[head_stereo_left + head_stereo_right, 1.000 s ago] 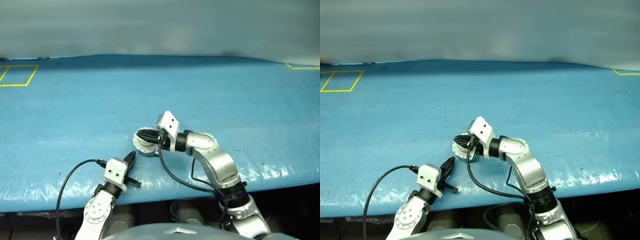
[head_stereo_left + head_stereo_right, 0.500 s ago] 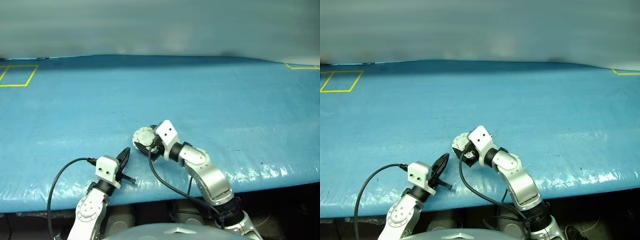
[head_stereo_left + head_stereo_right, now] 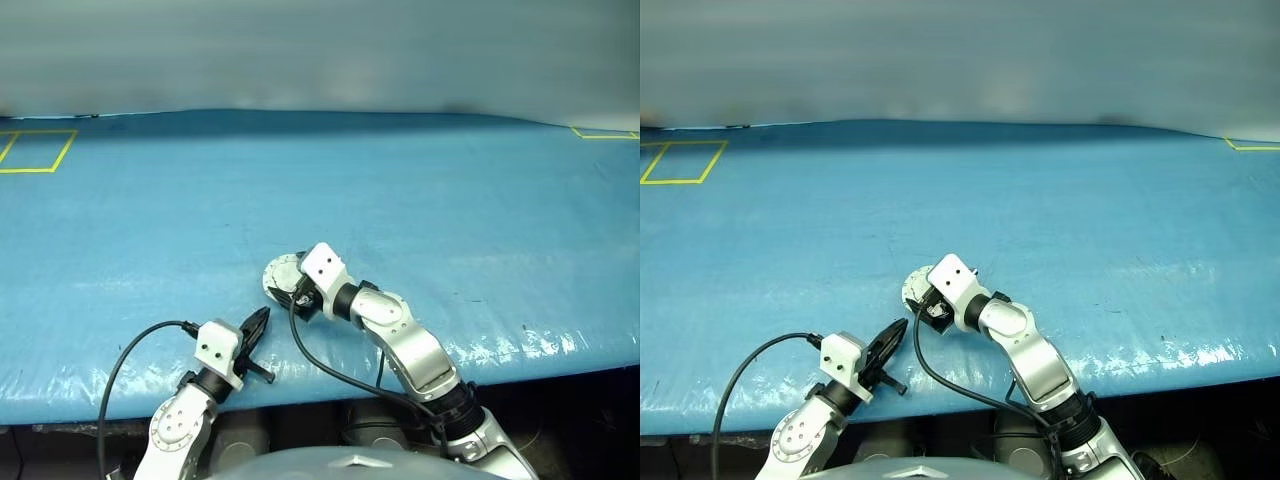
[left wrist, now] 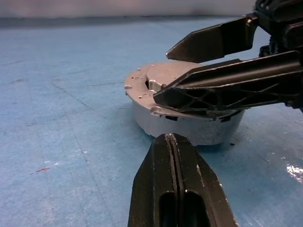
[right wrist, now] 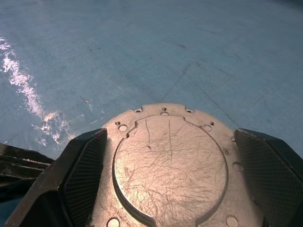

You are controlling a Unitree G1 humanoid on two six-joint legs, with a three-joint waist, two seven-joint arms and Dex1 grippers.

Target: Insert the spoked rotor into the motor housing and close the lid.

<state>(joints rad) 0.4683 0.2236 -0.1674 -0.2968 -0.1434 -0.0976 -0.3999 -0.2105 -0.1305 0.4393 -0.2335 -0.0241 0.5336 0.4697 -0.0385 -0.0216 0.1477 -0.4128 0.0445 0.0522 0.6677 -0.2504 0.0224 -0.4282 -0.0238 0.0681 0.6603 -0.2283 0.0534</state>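
The motor housing [image 4: 189, 128] sits on the blue table near its front edge, a grey round cup. The lid [image 5: 168, 165] lies flat on top of it, scratched plain metal side up. My right gripper [image 5: 168, 135] hovers just over the lid, open, with one finger [image 5: 83, 163] off each side of the disc and nothing held. My left gripper [image 4: 170, 138] is shut and empty, low over the table, pointing at the housing's wall from a short way off. The spoked rotor is hidden. From the head, the housing [image 3: 281, 273] shows just beyond the right gripper [image 3: 300, 296].
Blue sheeting [image 3: 400, 180] covers the whole table, with wrinkles and glare near the front edge [image 3: 520, 345]. Yellow tape squares mark the far left [image 3: 35, 150] and far right [image 3: 605, 132] corners. A black cable [image 3: 130, 350] loops from my left wrist.
My right gripper has gone from nearly shut to open and has sunk a little over the housing, its forearm swinging left. The left gripper stays shut in about the same place.
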